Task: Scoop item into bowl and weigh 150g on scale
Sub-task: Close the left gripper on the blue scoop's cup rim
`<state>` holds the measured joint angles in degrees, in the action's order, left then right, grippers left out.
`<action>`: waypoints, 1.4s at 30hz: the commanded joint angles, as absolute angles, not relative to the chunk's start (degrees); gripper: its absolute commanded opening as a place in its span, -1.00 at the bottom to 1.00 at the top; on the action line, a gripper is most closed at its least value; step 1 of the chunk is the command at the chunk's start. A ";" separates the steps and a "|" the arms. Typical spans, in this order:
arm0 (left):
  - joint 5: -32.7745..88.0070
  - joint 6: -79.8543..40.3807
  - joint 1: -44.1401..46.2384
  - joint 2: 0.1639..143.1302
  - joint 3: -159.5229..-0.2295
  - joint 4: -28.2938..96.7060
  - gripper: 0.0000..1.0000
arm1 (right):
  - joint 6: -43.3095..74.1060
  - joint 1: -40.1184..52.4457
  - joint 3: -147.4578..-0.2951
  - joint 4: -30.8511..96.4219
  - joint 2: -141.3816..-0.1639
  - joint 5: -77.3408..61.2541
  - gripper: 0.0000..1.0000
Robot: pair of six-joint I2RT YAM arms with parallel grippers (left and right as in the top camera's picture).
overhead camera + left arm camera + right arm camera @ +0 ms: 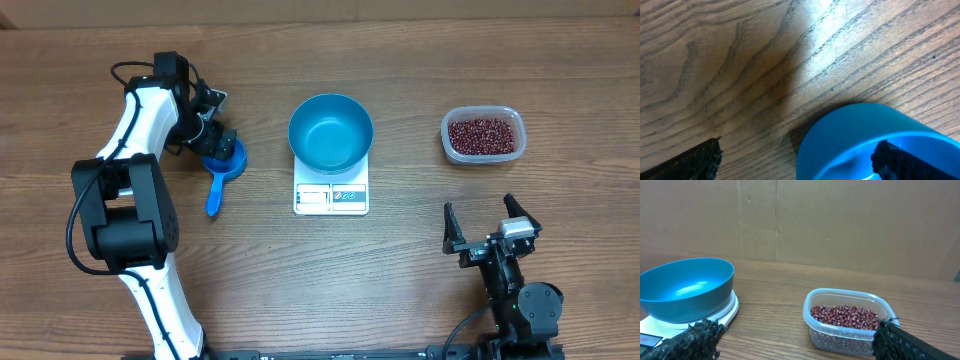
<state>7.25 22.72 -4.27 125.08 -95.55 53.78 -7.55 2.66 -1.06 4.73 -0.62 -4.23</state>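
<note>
The blue bowl [331, 130] [687, 287] stands empty on the white scale [331, 197] [726, 312] at mid-table. The dark red-brown beans [484, 134] [845, 316] lie in a clear tub [448, 141] [840, 336] to the right. My left gripper [218, 143] [800, 161] is open, low over the cup of a small blue scoop [223, 161] [855, 140]. One finger hangs over the cup, the other over bare wood. My right gripper [488, 226] [797, 342] is open near the front edge, facing the tub, with nothing between its fingers.
The scoop's handle [213, 200] points toward the table's front, left of the scale. A brown cardboard wall [840, 220] stands behind the table. Bare wood lies between the scale and the tub.
</note>
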 commanded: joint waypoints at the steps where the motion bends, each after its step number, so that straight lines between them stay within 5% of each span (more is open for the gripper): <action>1: 7.07 23.57 -4.49 126.28 -94.96 53.91 0.99 | -7.77 2.50 -0.45 4.49 -0.23 -4.12 1.00; 11: 7.07 23.59 -4.49 126.28 -94.96 53.91 0.99 | -7.77 2.50 -0.45 4.49 -0.23 -4.14 1.00; 16: 7.07 23.59 -4.49 126.28 -94.96 53.89 0.25 | -7.79 2.50 -0.45 4.49 -0.23 -4.14 1.00; 19: 7.07 23.59 -4.49 126.28 -94.96 53.91 -0.02 | -7.79 2.50 -0.45 4.49 -0.23 -4.14 0.99; 36: 7.07 23.59 -4.49 126.28 -94.96 53.89 -0.88 | -7.77 2.50 -0.45 4.49 -0.23 -4.14 1.00; 42: 7.09 23.57 -4.49 126.28 -94.96 53.91 -0.92 | -7.77 2.50 -0.45 4.49 -0.23 -4.14 1.00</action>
